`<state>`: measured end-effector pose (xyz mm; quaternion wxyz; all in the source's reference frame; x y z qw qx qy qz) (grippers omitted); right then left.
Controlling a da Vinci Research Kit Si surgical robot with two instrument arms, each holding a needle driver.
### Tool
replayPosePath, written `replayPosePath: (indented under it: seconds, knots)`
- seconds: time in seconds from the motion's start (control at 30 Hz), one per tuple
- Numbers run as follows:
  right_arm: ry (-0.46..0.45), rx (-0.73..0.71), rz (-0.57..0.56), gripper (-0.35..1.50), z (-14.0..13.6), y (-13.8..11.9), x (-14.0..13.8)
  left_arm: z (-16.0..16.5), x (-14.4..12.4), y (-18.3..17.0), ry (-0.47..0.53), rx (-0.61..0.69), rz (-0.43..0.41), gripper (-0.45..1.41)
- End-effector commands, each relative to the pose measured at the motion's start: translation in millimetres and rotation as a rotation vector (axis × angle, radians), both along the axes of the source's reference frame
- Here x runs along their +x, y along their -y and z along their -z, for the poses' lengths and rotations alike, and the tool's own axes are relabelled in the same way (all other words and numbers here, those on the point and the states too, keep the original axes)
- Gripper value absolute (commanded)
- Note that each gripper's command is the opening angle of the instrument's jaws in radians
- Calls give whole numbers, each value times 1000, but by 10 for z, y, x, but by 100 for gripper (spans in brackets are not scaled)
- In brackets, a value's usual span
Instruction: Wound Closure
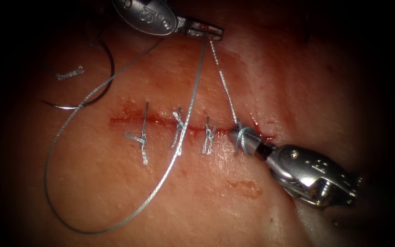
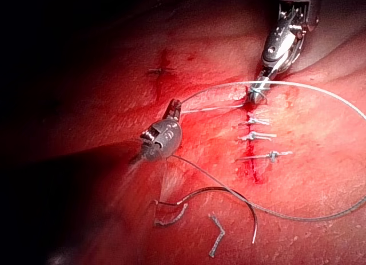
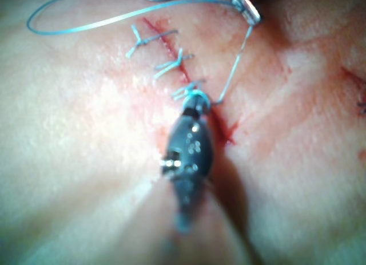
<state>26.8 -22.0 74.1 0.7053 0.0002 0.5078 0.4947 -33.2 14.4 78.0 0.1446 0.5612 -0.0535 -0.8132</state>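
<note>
Silver thread [image 1: 222,89] runs taut from L tool [image 1: 206,31], clamped on it above cut [image 1: 161,121], down to wraps round R tool [image 1: 243,138], grip unclear; needle [image 1: 98,91] lies loose far left.

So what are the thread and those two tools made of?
The thread looks like a fine, pale, twisted or braided strand, faintly glossy; whether it is synthetic cannot be told. The left tool and right tool look like polished silver metal, showing bright glints and stamped marks. The curved needle looks like dark, thin steel.
</note>
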Motion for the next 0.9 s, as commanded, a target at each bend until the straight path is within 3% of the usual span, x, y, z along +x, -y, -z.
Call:
replayPosePath:
  seconds: [0.03,0.17,0.33,0.9]
  knots:
    - [7,-4,12,-35,-7,3,13,-6,-7,-11,0,2,8,-45]
    - [44,-1,37,-35,-12,10,12,-21,-19,-51,-20,1,43,-45]
    - [58,6,53,-35,-14,21,8,-26,-27,-72,-38,2,73,-45]
    - [62,21,136,-35,2,75,-1,-38,-26,-114,-81,4,159,-45]
